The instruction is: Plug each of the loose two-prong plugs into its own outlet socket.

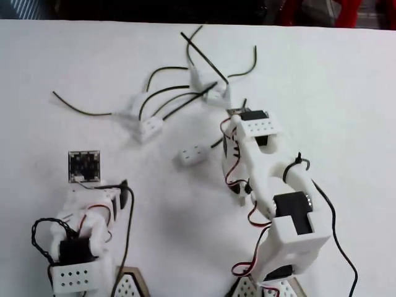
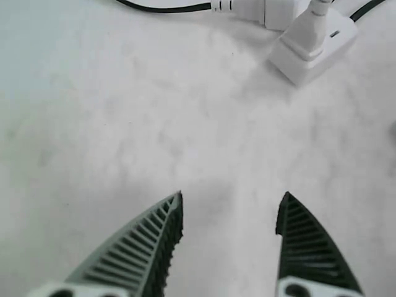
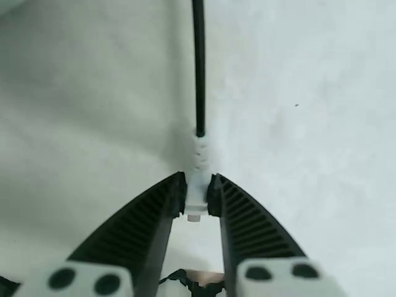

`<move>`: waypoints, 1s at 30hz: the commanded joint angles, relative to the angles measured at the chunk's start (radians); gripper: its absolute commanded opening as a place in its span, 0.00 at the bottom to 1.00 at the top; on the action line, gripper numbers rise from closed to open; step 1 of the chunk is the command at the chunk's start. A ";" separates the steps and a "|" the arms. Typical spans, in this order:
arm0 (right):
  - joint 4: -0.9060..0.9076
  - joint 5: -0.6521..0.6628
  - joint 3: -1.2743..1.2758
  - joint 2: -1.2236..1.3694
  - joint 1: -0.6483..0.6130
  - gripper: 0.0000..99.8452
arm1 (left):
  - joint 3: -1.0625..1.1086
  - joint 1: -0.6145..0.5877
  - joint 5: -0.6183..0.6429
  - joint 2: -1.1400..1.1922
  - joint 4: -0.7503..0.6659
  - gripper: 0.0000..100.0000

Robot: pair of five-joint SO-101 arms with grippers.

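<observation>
Right claw [image 3: 197, 179] grips a plug [image 3: 198, 162].
It pinches the plug's sides, likely to steer it into a socket [image 1: 193, 154]; the left claw [image 2: 232, 196] hangs wide open.

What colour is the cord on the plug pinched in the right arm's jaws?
Black cord, on a white plug; the right wrist view shows it best.
</observation>
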 commanded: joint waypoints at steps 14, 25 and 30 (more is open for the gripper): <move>0.124 0.094 -0.035 -0.108 -0.001 0.02 | -0.002 -0.007 0.000 0.004 0.005 0.24; 0.166 0.189 0.021 -0.728 -0.125 0.02 | -0.002 -0.007 0.000 0.004 0.005 0.24; -0.071 0.189 0.204 -0.923 -0.214 0.02 | -0.002 -0.007 0.000 0.004 0.005 0.24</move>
